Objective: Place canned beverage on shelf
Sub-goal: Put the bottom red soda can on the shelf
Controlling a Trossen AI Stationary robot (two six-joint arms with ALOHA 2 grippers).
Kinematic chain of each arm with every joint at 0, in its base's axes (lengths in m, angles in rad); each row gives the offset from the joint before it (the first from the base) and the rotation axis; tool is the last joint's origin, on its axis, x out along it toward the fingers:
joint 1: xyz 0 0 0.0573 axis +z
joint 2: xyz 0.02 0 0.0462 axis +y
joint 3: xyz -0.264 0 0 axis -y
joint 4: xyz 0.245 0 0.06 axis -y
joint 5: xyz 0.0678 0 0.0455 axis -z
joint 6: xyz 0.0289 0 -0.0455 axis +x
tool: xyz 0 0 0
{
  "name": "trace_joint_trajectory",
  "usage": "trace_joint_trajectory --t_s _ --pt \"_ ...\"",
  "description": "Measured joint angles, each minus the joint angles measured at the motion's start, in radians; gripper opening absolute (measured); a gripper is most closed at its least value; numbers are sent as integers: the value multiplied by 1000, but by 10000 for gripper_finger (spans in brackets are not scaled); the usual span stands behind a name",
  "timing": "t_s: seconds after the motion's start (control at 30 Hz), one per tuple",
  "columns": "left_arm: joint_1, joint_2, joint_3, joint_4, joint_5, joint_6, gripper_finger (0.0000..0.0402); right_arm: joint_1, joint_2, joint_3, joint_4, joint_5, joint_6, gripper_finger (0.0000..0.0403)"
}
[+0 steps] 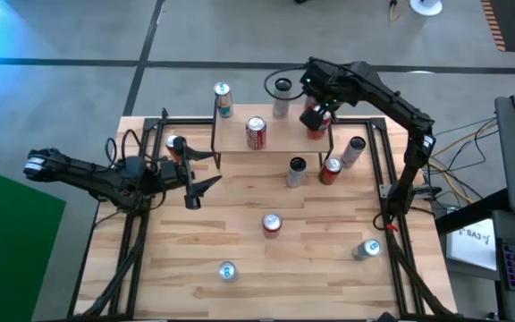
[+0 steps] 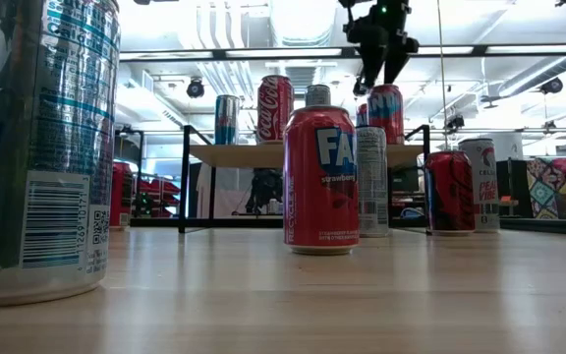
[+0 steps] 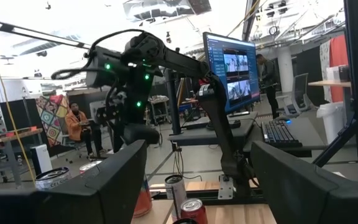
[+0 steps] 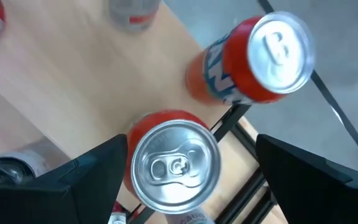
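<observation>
Presently: right gripper (image 1: 315, 117) above a red can (image 1: 316, 125) on the shelf (image 1: 280, 137) — fingers spread wide, gripping nothing; left gripper (image 1: 206, 172) open, empty — table's left side.

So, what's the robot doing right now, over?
Right fingers open, hovering over red can on shelf, right end. Left fingers open, idle far left. Nothing in the way.

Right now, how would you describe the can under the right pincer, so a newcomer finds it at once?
Find the low wooden shelf at the table's far edge. At its right end stands a red can, directly below the open right pincer. Unlike the red Coca-Cola can at mid-shelf, it sits by the corner and has an arm over it.
</observation>
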Motion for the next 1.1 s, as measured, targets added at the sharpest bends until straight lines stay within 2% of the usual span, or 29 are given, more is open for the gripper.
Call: trace_joint_trajectory --t_s 0.37,0.57,0.7,1.0,1.1 --pt "0 0 0 1 0 0 274 30 0 98 -4 -2 5 340" --pt "0 0 0 1 0 0 275 106 -39 125 -4 -2 17 306" --pt "0 0 0 2 0 0 274 166 -101 102 -3 -2 65 248" --pt "0 0 0 2 1 -23 275 314 -237 4 6 19 163 60" --pt "0 0 0 2 1 -30 275 353 -285 -69 19 58 185 18"
